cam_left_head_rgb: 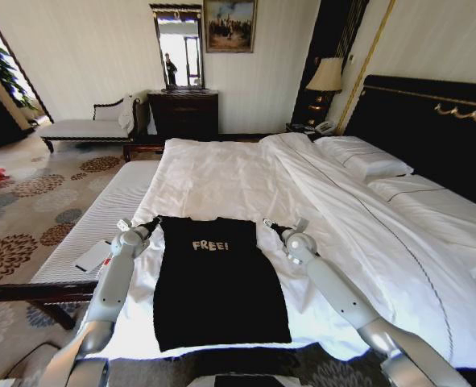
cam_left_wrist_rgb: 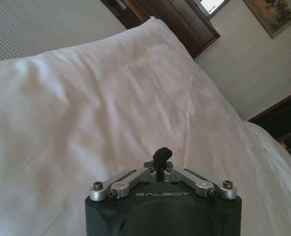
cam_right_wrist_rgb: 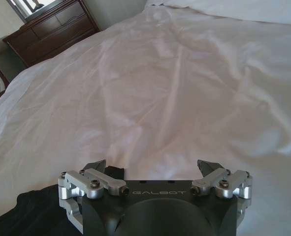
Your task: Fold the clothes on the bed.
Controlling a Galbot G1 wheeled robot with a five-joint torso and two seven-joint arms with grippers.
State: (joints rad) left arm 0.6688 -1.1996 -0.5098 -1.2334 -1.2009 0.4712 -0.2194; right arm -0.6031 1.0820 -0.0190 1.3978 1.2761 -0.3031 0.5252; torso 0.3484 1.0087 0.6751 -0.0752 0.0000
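The clothes are one black T-shirt [cam_left_head_rgb: 217, 286] with white "FREE!" lettering, lying flat near the close edge of the bed [cam_left_head_rgb: 221, 173], its sides folded in to a narrow shape. My left gripper [cam_left_head_rgb: 151, 223] is at the shirt's far left corner; the left wrist view shows this gripper [cam_left_wrist_rgb: 161, 157] shut on a pinched bit of the black shirt. My right gripper [cam_left_head_rgb: 271, 226] is at the far right corner. In the right wrist view the right gripper [cam_right_wrist_rgb: 152, 167] stands open, with the shirt's edge [cam_right_wrist_rgb: 32, 211] beside one finger.
White pillows [cam_left_head_rgb: 365, 158] lie against the black headboard [cam_left_head_rgb: 431, 121] on the right. A striped pad [cam_left_head_rgb: 101, 214] with a white flat item [cam_left_head_rgb: 93, 256] runs along the bed's left side. Farther back stand a chaise bench [cam_left_head_rgb: 84, 126], a dark dresser [cam_left_head_rgb: 183, 113] and a lamp [cam_left_head_rgb: 326, 76].
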